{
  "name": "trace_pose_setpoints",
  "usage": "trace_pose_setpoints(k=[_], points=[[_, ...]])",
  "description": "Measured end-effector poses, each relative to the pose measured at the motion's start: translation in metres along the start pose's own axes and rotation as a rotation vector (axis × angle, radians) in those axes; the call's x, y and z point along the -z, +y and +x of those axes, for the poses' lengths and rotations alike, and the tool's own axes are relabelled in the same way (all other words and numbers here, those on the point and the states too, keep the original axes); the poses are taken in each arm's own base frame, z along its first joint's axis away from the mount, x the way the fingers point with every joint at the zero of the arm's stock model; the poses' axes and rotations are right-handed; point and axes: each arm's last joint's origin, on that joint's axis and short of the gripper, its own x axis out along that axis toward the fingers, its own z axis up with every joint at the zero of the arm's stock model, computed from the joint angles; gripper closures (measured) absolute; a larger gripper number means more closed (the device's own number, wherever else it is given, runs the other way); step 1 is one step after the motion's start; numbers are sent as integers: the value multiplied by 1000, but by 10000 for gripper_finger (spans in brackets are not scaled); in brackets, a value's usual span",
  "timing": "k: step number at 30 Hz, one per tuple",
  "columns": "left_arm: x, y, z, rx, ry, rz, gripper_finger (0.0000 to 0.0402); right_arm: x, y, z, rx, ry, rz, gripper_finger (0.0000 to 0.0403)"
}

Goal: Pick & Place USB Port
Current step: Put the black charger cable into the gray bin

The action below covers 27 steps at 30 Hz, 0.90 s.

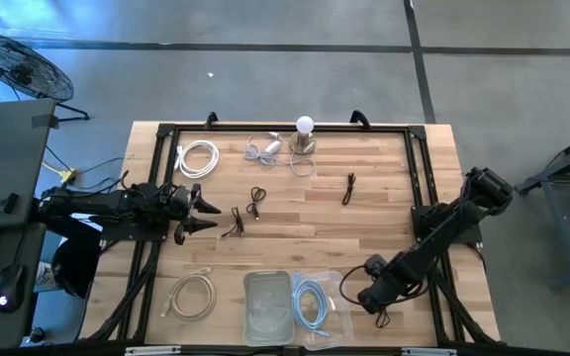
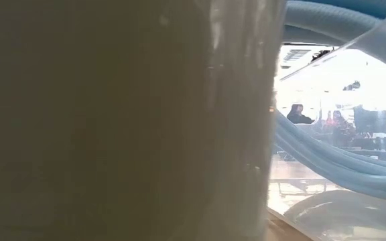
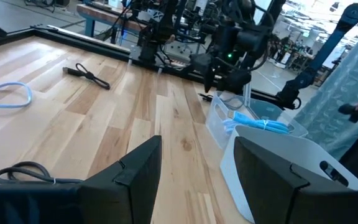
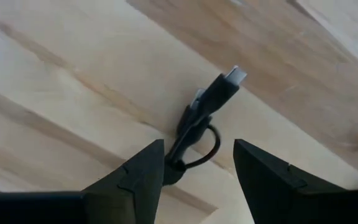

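Hovering open, the right hand (image 4: 197,163) straddles a black USB cable (image 4: 205,112) beside bins (image 1: 268,297).

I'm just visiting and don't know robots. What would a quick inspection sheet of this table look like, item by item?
Surface: wooden table inside a black frame.
Job's things: small black USB cable lying on the wood right below the right gripper; two clear bins at the near edge, one holding a blue cable.
Clutter: a white bulb on a stand at the far edge.
Grippers: right gripper open over the black cable, not touching it; left gripper open at the left side, holding nothing.
Cables: white coils, a cream coil, several short black cables.
Surroundings: a fan on the floor; people seated far off.
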Motion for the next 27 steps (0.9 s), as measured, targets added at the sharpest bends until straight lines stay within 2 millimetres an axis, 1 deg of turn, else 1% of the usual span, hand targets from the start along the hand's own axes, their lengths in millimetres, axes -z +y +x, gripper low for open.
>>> trace_pose_setpoints(k=[7,11,13,17,24,27], points=[[0,0,0,0,0,0,204,-4,-6,12,-28,4,-5,221],[0,0,0,0,0,0,204,-6,-12,21,-73,24,12,243],[0,0,0,0,1,1,204,-7,-15,23,-71,31,20,271],[0,0,0,0,0,16,204,-7,-16,22,-59,29,-23,369],[0,0,0,0,0,51,204,-6,-11,16,-73,-8,-71,371],[0,0,0,-11,-9,9,204,-6,-6,12,-97,-60,-88,371]])
